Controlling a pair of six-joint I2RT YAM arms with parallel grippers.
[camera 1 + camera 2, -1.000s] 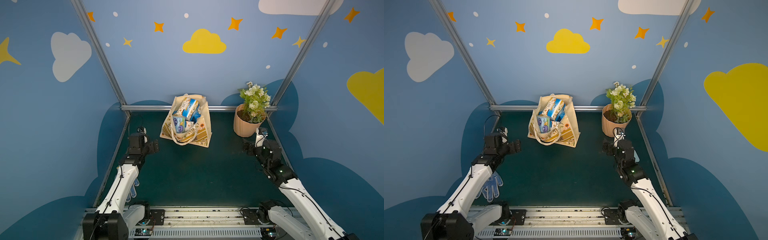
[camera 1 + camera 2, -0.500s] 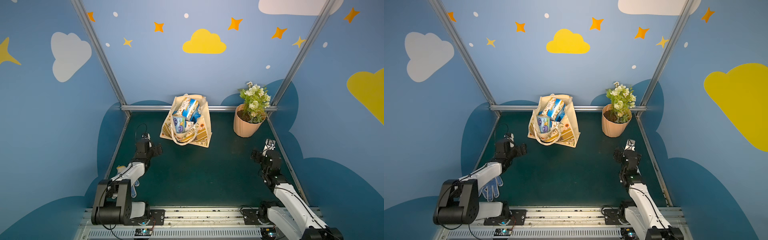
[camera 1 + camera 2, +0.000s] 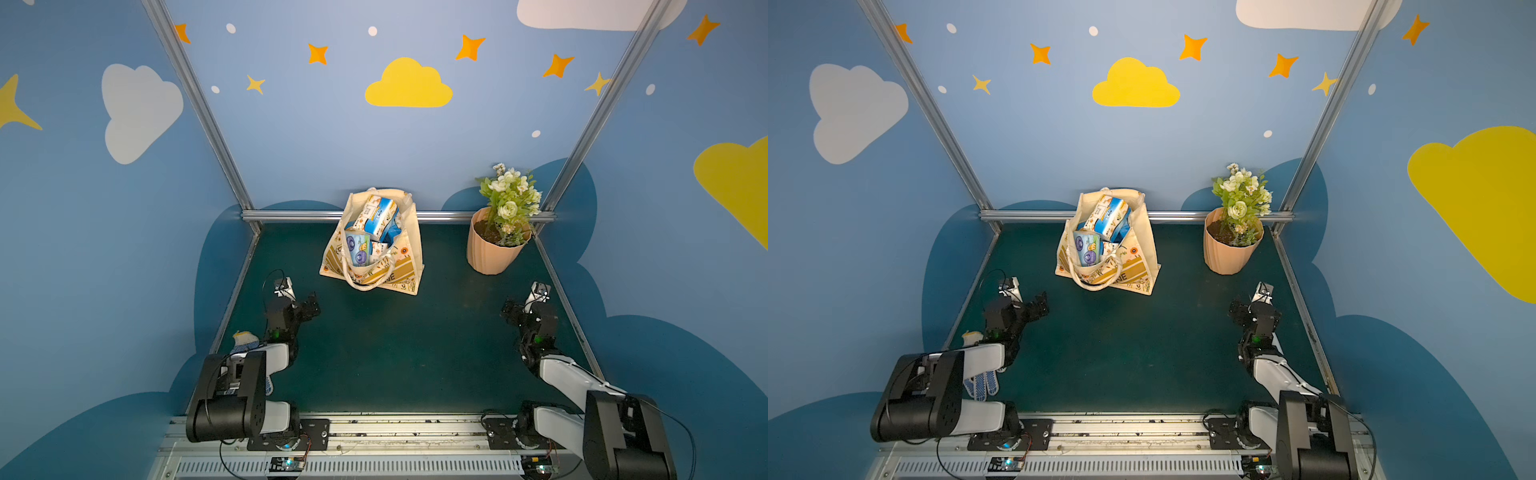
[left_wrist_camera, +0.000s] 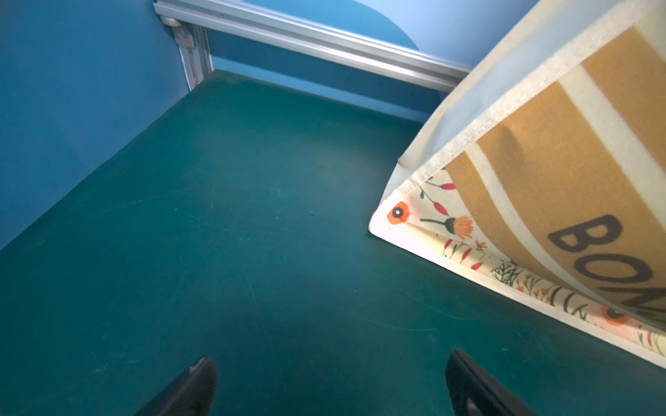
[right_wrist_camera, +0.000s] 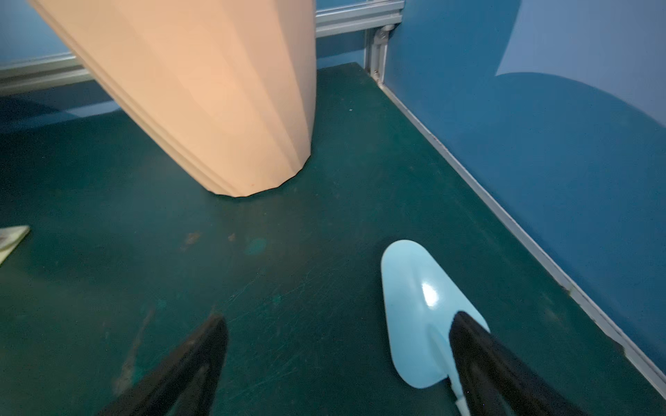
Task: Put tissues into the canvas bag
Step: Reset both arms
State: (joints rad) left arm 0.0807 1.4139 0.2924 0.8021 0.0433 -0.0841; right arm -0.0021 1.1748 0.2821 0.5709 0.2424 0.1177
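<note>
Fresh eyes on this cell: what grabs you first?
The cream canvas bag stands at the back middle of the green table, stuffed with tissue packs. A peach ribbed flowerpot of white flowers stands back right. The left gripper and right gripper hang open and empty, well short of the bag.

Enclosure: three blue walls [image 3: 316, 149] printed with a yellow cloud [image 3: 408, 85], white clouds [image 3: 139, 112] and orange stars [image 3: 318, 53]. Aluminium posts [image 3: 201, 108] stand at the rear corners, joined by a rail [image 3: 291, 215]. The desk [image 3: 395, 353] surface is dark green and scratched.
</note>
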